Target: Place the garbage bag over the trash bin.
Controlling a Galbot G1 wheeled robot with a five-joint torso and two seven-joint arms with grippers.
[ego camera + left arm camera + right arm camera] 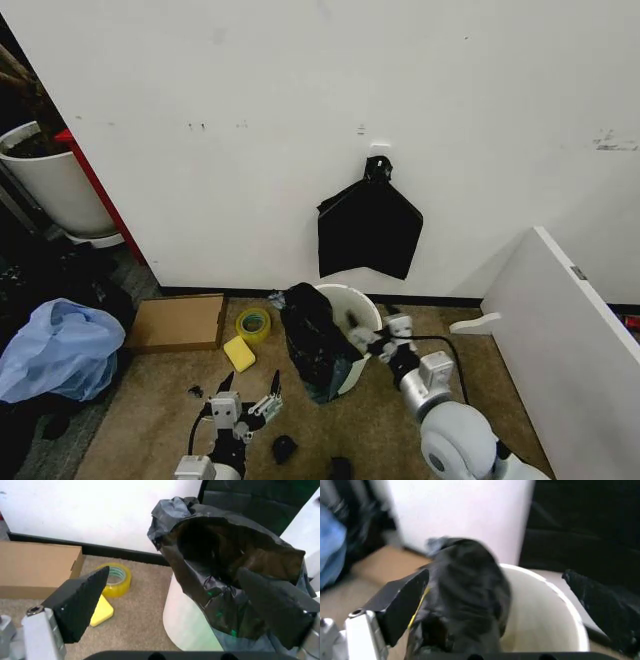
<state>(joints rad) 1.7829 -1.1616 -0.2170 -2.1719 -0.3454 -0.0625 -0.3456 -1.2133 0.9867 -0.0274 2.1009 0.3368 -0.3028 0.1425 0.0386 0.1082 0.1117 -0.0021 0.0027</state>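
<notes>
The cream-white trash bin [358, 305] stands on the carpet near the wall. The glossy black garbage bag [315, 340] hangs crumpled over the bin's left rim and down its side, its mouth partly open [225, 562]. My right gripper [358, 335] reaches to the bin's rim from the right. In the right wrist view it [495, 575] is open, with the bag [465, 588] and the bin's rim [555, 592] between its spread fingers. My left gripper [251, 380] is low on the bin's left, open [173, 571], pointing at the bag and apart from it.
A flat black bundle [368, 230] hangs on the wall above the bin. A yellow tape roll [253, 323], a yellow sponge [239, 353] and a cardboard box [180, 322] lie left of the bin. A pale blue bag [60, 350] sits far left, a white board [570, 340] leans at right.
</notes>
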